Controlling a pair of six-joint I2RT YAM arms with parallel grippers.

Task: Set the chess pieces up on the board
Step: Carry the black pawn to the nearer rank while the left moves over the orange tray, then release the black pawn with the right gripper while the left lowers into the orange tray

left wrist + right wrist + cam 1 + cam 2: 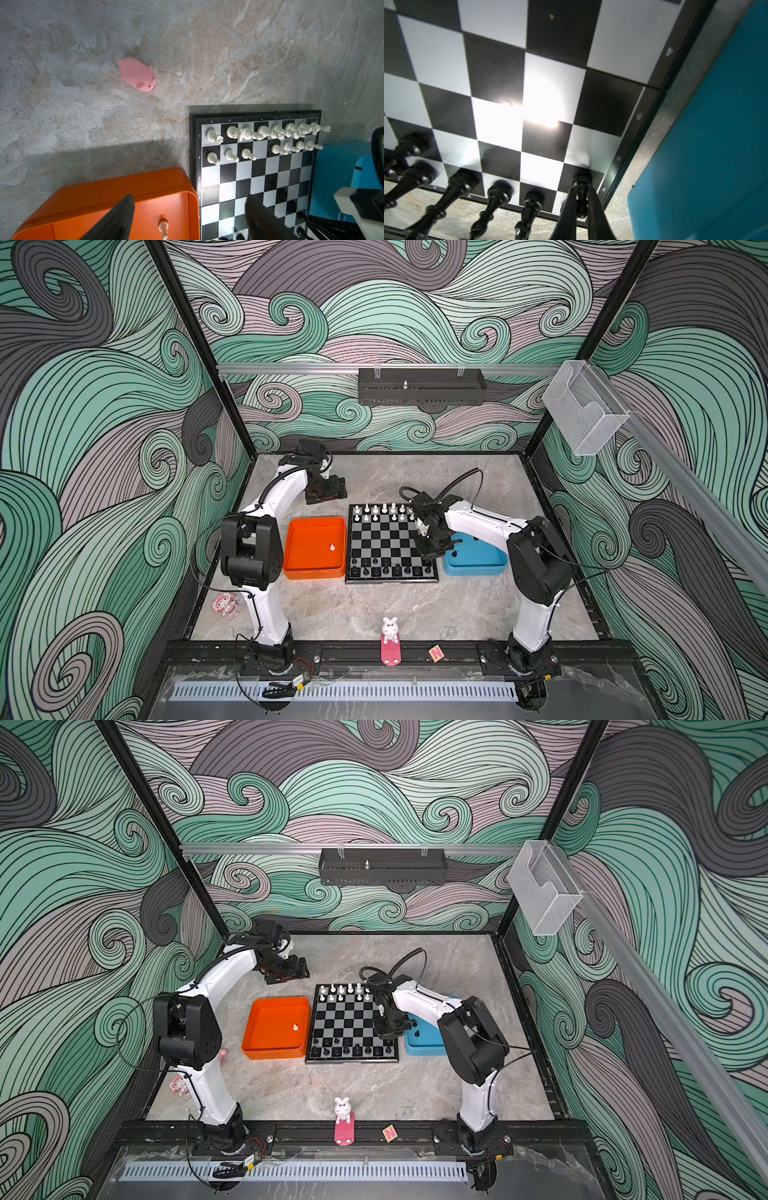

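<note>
**A:** Where does the board point(384, 537) sit?

**B:** In the middle of the table point(374, 614), flat. It has a black frame with black and silver-grey checks. The orange tray point(313, 573) is just beside it on the left, and the blue tray point(473, 570) just beside it on the right.

**A:** And the arms against it?

**B:** The left gripper point(189, 197) hangs above bare table past the far edge of the orange tray, off the board's far-left corner. Its jaws are spread wide with nothing between them. The right gripper point(580, 189) reaches in from the right, over the board's right edge toward the near side. It is pinched closed on a black pawn point(581, 199).

**A:** Is that pawn down?

**B:** It is upright over the right-most square of the second row from the near edge. Its base looks to meet the square, though the wrist view is too foreshortened to be sure.

**A:** The rest of the men?

**B:** White pieces point(384, 510) fill the far row, with pawns in the row before it and one gap in that line. Black pieces point(386, 570) stand along the near two rows, with gaps. One white pawn point(332, 547) sits in the orange tray, and a couple of dark pieces point(417, 1032) sit in the blue tray.
</note>
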